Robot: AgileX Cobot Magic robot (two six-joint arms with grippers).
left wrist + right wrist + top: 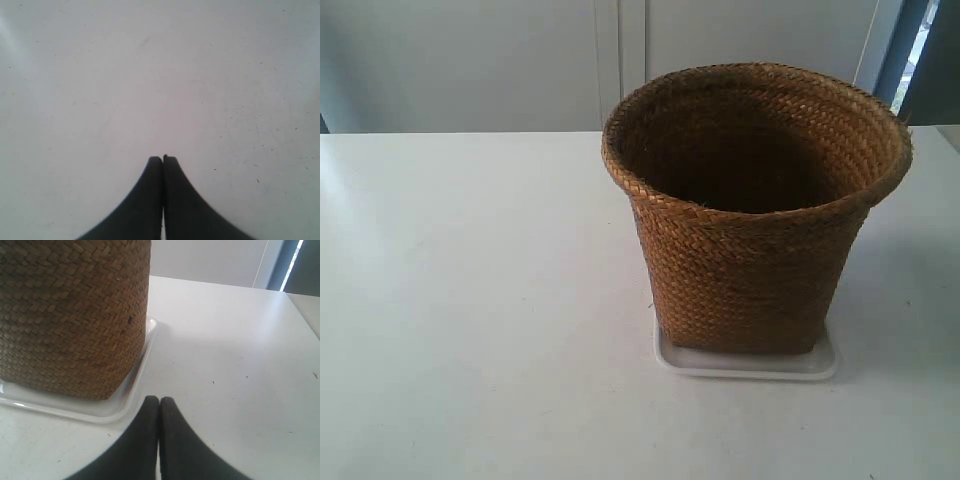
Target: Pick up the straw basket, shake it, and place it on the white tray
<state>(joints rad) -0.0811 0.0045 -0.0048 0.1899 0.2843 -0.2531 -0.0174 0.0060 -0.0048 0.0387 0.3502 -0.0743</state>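
1. Large brown woven straw basket [750,270], bucket-shaped, braided rim, wider at the top. It stands upright with its base seated inside the tray's rim. The interior is dark, and nothing shows in it.
2. Flat glossy white rectangular plastic tray [745,365], rounded corners, low raised rim. It lies directly under the basket, with only a narrow border visible round the base. Judged purpose: the rim keeps the base from sliding.
3. Black two-fingered right gripper [159,400], fingers pressed together, holding nothing. The tray's corner lies just ahead of its fingertips with no contact apparent. The basket wall rises just beyond that.
4. Black two-fingered left gripper [162,159], fingers together, empty. Only the bare white table [150,75] lies ahead of it. Neither basket nor tray is within its view.
5. Status, as judged: the set-down looks complete. The basket stands unaided on the tray, which would explain why neither gripper is on it.
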